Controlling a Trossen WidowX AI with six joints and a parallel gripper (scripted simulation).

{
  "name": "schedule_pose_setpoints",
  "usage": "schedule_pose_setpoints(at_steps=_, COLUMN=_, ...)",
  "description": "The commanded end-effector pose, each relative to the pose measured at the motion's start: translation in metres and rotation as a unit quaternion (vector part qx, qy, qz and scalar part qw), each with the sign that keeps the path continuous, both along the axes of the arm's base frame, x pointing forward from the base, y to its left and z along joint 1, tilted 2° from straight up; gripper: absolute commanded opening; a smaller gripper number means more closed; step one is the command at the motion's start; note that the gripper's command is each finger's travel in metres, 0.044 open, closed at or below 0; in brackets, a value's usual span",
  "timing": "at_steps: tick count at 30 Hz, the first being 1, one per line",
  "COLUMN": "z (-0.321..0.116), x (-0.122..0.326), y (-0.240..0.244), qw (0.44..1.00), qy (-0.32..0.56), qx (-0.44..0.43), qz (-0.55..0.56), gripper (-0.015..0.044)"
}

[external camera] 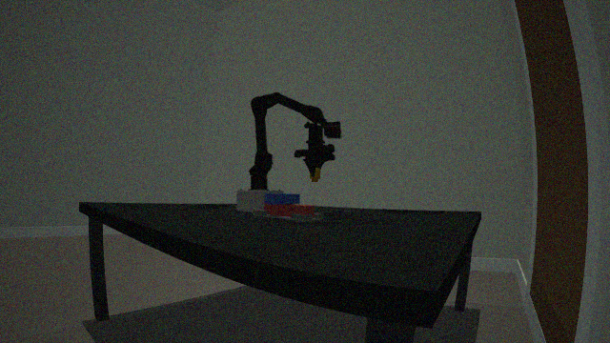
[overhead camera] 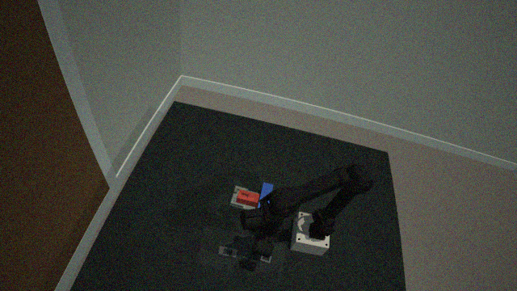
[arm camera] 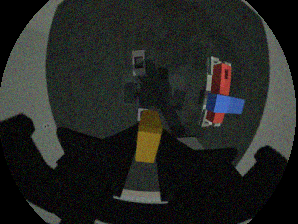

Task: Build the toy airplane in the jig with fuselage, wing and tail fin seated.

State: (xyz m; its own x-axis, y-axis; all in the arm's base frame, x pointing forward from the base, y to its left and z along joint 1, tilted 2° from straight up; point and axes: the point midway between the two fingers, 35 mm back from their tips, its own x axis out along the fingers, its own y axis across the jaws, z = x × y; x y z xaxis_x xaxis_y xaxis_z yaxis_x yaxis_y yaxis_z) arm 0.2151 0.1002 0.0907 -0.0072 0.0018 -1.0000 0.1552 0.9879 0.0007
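Note:
My gripper (external camera: 315,171) (arm camera: 148,127) is shut on the yellow tail fin (external camera: 315,176) (arm camera: 146,151), which hangs below the fingers, well above the table. In the top view the arm hides the fin. The red fuselage (overhead camera: 247,198) (external camera: 277,210) (arm camera: 221,82) lies in the pale cradle (overhead camera: 234,196) (arm camera: 210,81), to the right of the gripper in the wrist view. The blue wing (overhead camera: 266,189) (external camera: 282,198) (arm camera: 226,104) lies across the top of the fuselage; its tab is hidden. A dark socket (arm camera: 226,74) shows in the fuselage's other end, with nothing in it.
A small grey holder (overhead camera: 221,250) (arm camera: 138,72) with a dark opening stands on the dark table (overhead camera: 174,162) (external camera: 334,248). A second pale holder (overhead camera: 266,261) is partly hidden by the arm. The robot's light base (overhead camera: 308,246) (external camera: 247,201) stands near the cradle.

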Motion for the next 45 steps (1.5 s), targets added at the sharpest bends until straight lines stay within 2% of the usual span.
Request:
schedule_pose_setpoints(at_steps=1, z=-0.001, x=0.007, y=-0.004, qw=1.0, qy=-0.001, qx=0.004, qz=-0.002, gripper=0.0)
schedule_pose_setpoints(at_steps=45, z=-0.018, x=0.073, y=-0.091, qw=1.0, qy=-0.002, qx=0.002, qz=0.025, gripper=0.0)
